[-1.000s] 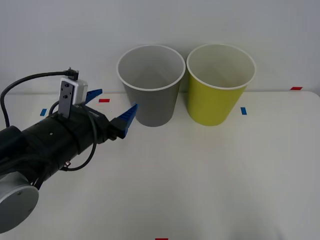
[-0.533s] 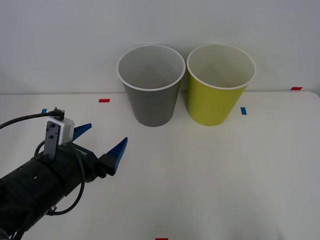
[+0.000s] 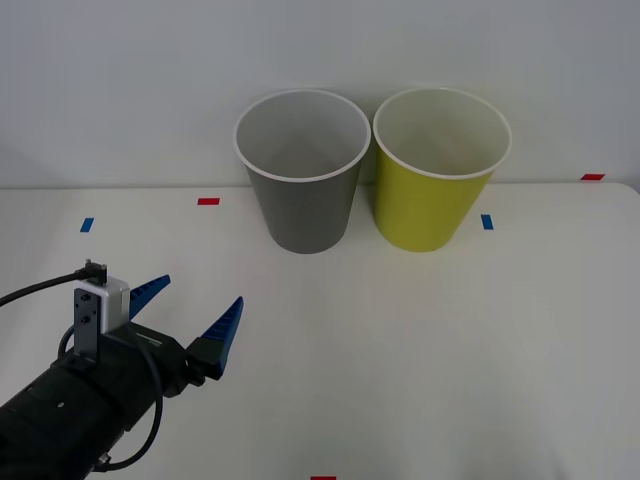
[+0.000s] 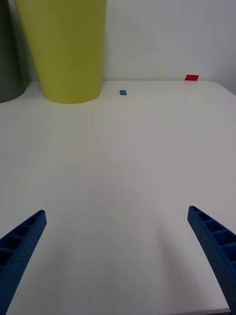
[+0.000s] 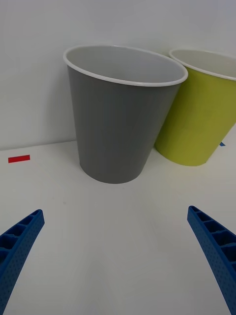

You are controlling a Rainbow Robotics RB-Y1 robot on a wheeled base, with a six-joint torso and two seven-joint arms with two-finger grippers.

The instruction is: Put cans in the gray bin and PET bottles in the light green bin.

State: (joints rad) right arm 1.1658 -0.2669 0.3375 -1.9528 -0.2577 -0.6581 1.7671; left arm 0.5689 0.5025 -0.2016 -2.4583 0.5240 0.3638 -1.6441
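L hand [image 3: 185, 312] hangs at approx 8 o'clock well above the counter [image 3: 420, 340], blue fingers [image 3: 222, 330] spread wide w/ nothing between them, tips aimed toward 1 o'clock at the bins. In the L wrist view the same fingers [image 5: 19, 243] stand far apart over bare white top. R hand [image 4: 118, 256] hangs over the counter too, fingers [image 4: 214, 246] wide apart and holding nothing.

Gray bin [image 3: 302, 170] stands upright at 12 o'clock by the back wall; light green bin [image 3: 441, 167] is just beside it at 1 o'clock, rims near touching, can't tell if they do. Both look pale inside, bottoms hidden. Small red tape mark [image 3: 208, 201] and blue tape marks [image 3: 487, 221] lie near the bins.
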